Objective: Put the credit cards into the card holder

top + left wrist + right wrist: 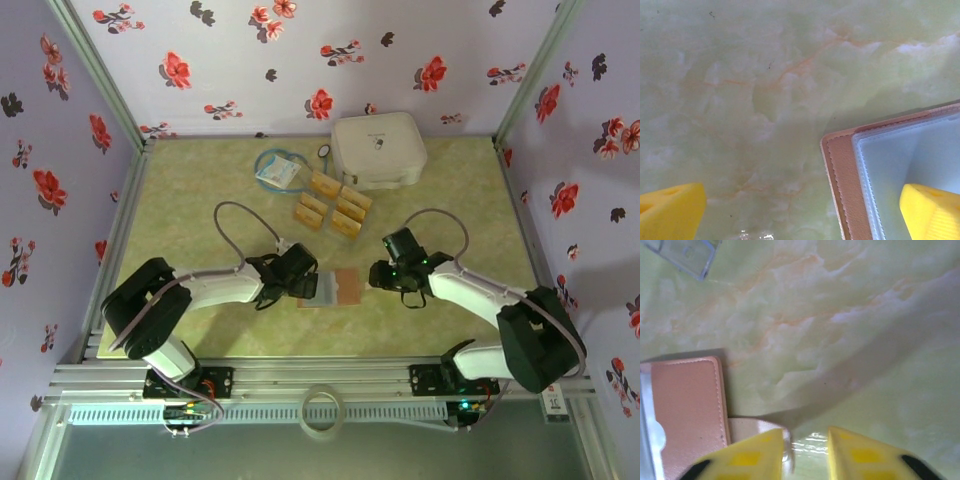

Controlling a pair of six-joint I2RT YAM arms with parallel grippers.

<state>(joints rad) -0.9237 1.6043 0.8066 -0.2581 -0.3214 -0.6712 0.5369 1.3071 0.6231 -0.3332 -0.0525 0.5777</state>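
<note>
Lavender floral walls (250, 60) surround a green marbled tabletop (200, 190).

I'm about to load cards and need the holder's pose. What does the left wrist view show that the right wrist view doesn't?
Left wrist: the holder's pale inside within a stitched brown edge, and the left tool wide open, one finger over that inside.
Right wrist: the holder's brown panel, its strap next to the open right tool, and a clear plastic corner at top left.
Both: the holder lying flat on the green marbled table.
</note>
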